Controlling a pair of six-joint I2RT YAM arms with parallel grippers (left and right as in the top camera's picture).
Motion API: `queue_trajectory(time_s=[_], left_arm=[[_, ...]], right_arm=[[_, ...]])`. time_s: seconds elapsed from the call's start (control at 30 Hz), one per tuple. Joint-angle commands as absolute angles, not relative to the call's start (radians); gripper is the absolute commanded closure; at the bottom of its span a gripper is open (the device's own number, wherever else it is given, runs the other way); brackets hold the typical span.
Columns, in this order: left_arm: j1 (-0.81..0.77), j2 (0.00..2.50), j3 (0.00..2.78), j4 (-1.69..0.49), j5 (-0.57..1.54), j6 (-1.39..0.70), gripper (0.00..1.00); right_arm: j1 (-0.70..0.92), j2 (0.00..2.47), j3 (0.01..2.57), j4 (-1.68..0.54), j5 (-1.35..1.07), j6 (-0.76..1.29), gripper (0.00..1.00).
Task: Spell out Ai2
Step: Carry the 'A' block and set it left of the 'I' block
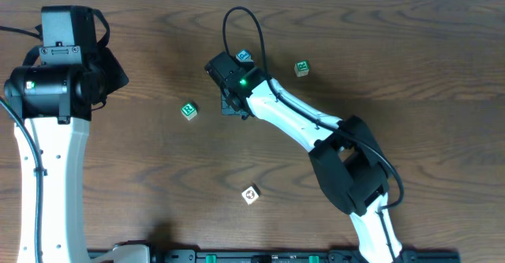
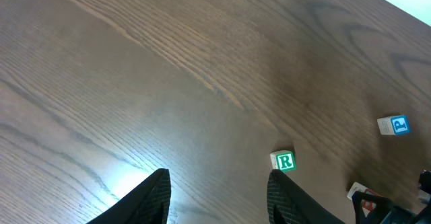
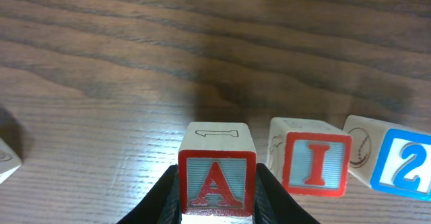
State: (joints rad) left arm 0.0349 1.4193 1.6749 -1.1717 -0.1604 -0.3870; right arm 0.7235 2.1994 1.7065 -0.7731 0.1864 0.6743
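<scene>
Dark wood-grain counter (image 1: 158,168) fills every view. Left arm (image 1: 47,137) sits along the left edge of the overhead frame. The left jaws stand apart with nothing between them, over bare wood at the bottom of the left wrist view. Right arm (image 1: 300,121) reaches from lower right to centre-top of the overhead frame, where its head hides the task cubes.

The right wrist view shows them. The right jaws are clamped on the A cube (image 3: 217,177) at bottom centre, red A facing the camera. I cube (image 3: 315,158) is just beside it on the right, with one jaw in the narrow gap. 2 cube (image 3: 404,163) is at the right edge, touching or nearly touching the I cube and turned a bit askew. Can't tell whether the A cube is down on the counter.

Strays: green R cube (image 1: 188,110) left of centre, green-marked cube (image 1: 301,69) upper right, blue-marked cube (image 1: 244,56) just above the arm's head, dark-marked cube (image 1: 251,194) lower centre.

Judgement: the word is nearly spelled and the A is being seated.
- The jaw beside the I cube has little room, so opening could knock the I into the skewed 2 and break the row.
- The A looks nearer the camera than the others, so release here may leave it out of line.
- If it's off the counter, it could drop and tip.
</scene>
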Motion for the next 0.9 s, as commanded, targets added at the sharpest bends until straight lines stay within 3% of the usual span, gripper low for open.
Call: queue_trajectory(time_s=[0.0, 0.27, 0.57, 0.87], left_arm=[[0.039, 1.426, 1.670, -1.172, -0.156, -0.373, 0.52], [0.039, 1.426, 1.670, -1.166, -0.156, -0.373, 0.51], [0.039, 1.426, 1.669, -1.166, -0.156, -0.373, 0.51], [0.039, 1.426, 1.669, -1.165, -0.156, -0.374, 0.51]], right_arm=[[0.703, 2.211, 1.727, -0.775, 0.187, 0.695, 0.99], [0.701, 2.211, 1.727, -0.776, 0.182, 0.693, 0.99], [0.701, 2.211, 1.727, -0.779, 0.182, 0.691, 0.76], [0.701, 2.211, 1.727, -0.778, 0.183, 0.691, 0.69]])
